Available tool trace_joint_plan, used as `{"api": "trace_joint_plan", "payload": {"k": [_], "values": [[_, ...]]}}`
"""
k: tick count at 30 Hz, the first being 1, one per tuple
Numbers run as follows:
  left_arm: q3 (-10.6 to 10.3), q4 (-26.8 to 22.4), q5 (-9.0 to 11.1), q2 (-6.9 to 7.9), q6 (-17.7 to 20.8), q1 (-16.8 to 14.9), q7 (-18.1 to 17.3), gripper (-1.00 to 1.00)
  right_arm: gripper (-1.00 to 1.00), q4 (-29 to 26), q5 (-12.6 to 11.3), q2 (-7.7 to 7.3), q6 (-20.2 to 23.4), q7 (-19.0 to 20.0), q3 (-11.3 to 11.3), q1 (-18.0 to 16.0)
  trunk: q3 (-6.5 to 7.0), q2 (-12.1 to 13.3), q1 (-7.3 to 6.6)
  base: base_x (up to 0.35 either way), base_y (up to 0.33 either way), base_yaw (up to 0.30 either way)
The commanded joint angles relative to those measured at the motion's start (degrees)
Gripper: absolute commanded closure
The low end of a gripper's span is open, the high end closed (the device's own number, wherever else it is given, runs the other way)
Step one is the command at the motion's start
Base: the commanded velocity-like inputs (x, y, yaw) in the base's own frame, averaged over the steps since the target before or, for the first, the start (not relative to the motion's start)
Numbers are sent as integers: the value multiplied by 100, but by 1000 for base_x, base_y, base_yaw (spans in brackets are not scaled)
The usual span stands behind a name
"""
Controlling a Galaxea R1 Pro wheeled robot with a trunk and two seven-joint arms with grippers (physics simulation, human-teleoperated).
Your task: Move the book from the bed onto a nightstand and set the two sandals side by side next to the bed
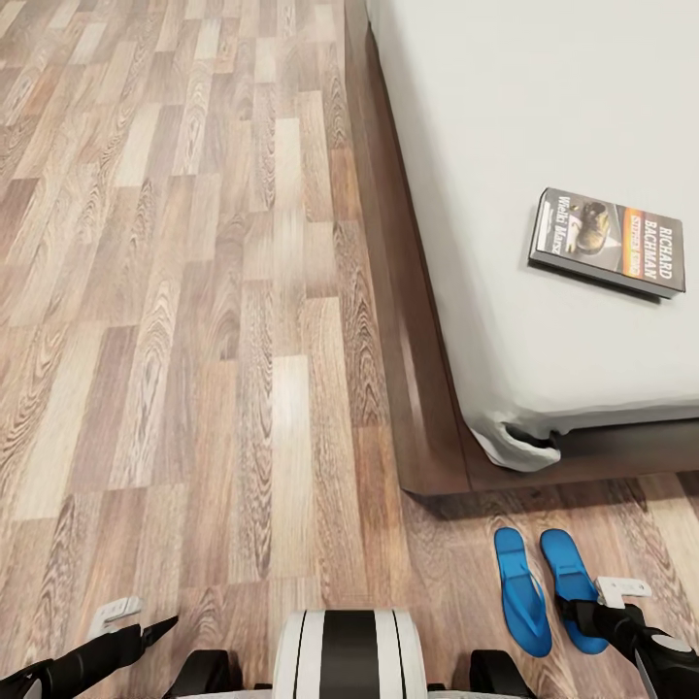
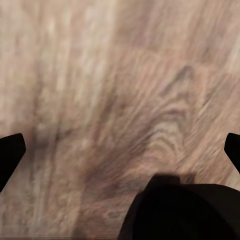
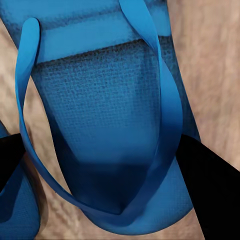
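your right gripper, jaws spread and gripping nothing, sits right over the right sandal; the book lies upper right on the bed.

Ahead to your right, the book lies on the bed near its corner. Two sandals lie side by side on the floor before the bed's foot, your right gripper over the right-hand one.
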Motion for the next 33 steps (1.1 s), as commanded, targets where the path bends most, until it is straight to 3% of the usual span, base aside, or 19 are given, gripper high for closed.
{"api": "trace_joint_plan", "payload": {"k": [1,12,13,33], "values": [[16,1,41,0,60,-2,-23,-100,100,-11,41,5,22,40,-29,-4,-26,-3,1,0,0,0],[21,1,42,0,60,-2,-23,-100,100,-11,41,5,22,39,-29,-4,-26,-3,1,0,0,0],[21,1,42,0,60,-2,-23,-100,-100,-11,41,5,22,39,-29,-4,-26,-3,1,0,0,0],[21,1,41,0,60,-2,-23,-100,-100,-11,41,5,22,37,-38,-4,-26,-3,1,0,0,0]]}}
